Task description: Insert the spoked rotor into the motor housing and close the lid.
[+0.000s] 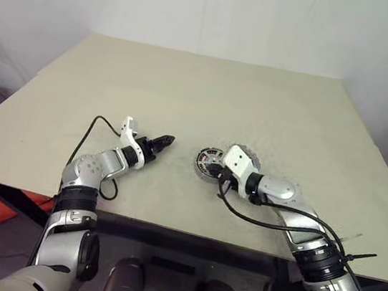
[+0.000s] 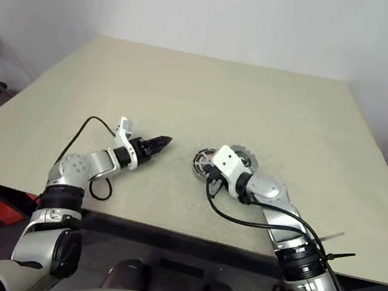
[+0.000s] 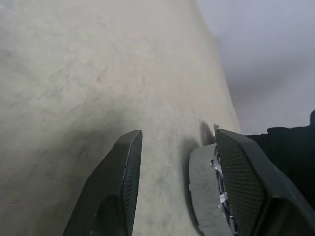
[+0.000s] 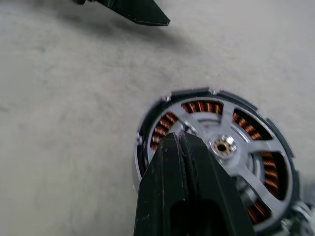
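Apparently the spoked rotor (image 4: 222, 145) is already in the motor housing (image 4: 141, 147). Its grey spokes lie level inside the silver ring, and copper windings show through the cut-outs. The pair sits on the table (image 1: 187, 94) near its front edge, between the two arms.

The right gripper (image 4: 179, 140) has its fingers pressed together, and the joined tip lies over the rotor beside the hub. Whether it presses down or only hovers I cannot tell. I judge the step in hand to be seating or checking the rotor, with the lid not yet on.

The next move calls for lifting that tip clear, then bringing the lid flat and centred over the ring.

The left gripper (image 1: 164, 141) hovers just beside the housing with its fingers (image 3: 125, 167) spread, and bare table shows between them.

- The housing's near side is covered by the right gripper.
- A pale round thing with a ridged rim (image 1: 249, 153) peeks out behind that wrist. It may be the lid, but too little shows.
- A grey slab (image 3: 204, 191) against one left finger is hard to make out.
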`<action>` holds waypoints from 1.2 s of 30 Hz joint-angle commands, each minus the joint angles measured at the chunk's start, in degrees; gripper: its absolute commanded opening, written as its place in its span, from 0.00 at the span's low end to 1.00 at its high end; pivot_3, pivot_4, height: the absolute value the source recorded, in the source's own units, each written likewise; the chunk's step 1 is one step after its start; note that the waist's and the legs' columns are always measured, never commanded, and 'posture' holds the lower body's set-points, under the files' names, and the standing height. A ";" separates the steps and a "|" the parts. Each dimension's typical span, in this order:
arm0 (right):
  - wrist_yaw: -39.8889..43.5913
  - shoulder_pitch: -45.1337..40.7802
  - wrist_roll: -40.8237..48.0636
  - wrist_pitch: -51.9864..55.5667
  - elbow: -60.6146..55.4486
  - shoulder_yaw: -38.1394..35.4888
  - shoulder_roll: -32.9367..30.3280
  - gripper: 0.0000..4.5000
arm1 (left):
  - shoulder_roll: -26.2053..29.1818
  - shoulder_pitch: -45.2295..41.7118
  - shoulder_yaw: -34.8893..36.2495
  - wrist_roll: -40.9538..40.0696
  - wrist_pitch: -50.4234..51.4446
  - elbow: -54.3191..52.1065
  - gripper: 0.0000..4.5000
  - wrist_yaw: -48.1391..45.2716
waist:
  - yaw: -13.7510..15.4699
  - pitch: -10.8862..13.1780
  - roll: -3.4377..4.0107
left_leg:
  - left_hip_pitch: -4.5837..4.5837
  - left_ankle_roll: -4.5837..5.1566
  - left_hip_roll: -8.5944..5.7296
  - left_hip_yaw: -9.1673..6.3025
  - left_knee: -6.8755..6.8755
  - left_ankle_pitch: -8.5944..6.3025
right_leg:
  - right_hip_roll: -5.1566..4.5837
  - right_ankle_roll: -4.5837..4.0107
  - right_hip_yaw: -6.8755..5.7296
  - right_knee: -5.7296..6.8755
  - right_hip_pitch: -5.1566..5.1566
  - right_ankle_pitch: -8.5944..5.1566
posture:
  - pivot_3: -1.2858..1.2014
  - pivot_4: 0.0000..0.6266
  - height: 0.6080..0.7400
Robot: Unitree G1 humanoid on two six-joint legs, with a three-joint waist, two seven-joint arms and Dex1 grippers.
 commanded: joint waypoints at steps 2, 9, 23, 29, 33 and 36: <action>0.15 -5.03 1.74 0.28 -3.62 -4.59 -1.80 0.00 | -0.38 0.16 -0.51 -0.24 -1.08 -2.17 0.55 0.08 | -0.02 0.00 0.01 | -0.05 0.00 0.01 0.00 -0.02 0.00 | 0.01 0.00 0.00 0.02 -0.09 0.00 | 0.52 0.00 1.00; 0.26 -3.51 0.82 -0.78 1.53 -2.65 -1.20 0.00 | -0.38 0.46 -1.00 0.07 -1.73 -2.46 0.55 0.28 | -0.01 0.00 -0.01 | -0.15 -0.01 0.02 0.01 -0.05 0.00 | 0.04 0.00 -0.01 -0.03 -0.18 -0.02 | 0.52 0.00 1.00; -0.26 -5.45 0.83 -3.29 2.54 -3.69 -0.16 0.00 | -0.06 1.53 -1.18 0.45 -2.60 -2.89 0.55 1.10 | -0.08 -0.04 -0.01 | 0.09 -0.05 0.01 0.04 -0.04 0.03 | 0.01 0.06 0.03 -0.01 0.03 -0.04 | 0.52 0.00 1.00; 0.19 -9.68 1.80 -1.93 -1.37 -5.65 -1.72 0.00 | -0.15 1.88 -1.40 0.54 -2.58 -3.43 0.55 1.10 | -0.03 -0.03 -0.01 | -0.20 -0.04 0.02 0.04 -0.04 0.03 | 0.04 0.03 0.01 0.00 -0.25 -0.02 | 0.52 0.00 1.00; -0.33 -6.25 2.57 -2.44 4.37 -4.30 1.28 0.00 | 0.07 2.08 -1.42 0.52 -2.51 -3.80 0.55 1.25 | -0.03 -0.04 -0.02 | -0.19 0.00 0.02 0.04 -0.04 0.00 | 0.03 0.03 -0.01 -0.03 -0.21 -0.03 | 0.52 0.00 1.00; -4.33 -3.44 -0.51 -5.43 18.21 -2.59 5.27 0.00 | 0.14 1.96 -1.29 0.59 -2.67 -3.77 0.55 1.50 | -0.12 -0.04 -0.03 | -0.15 0.03 0.03 0.05 -0.03 -0.02 | 0.03 0.01 -0.01 -0.03 -0.20 -0.04 | 0.52 0.00 1.00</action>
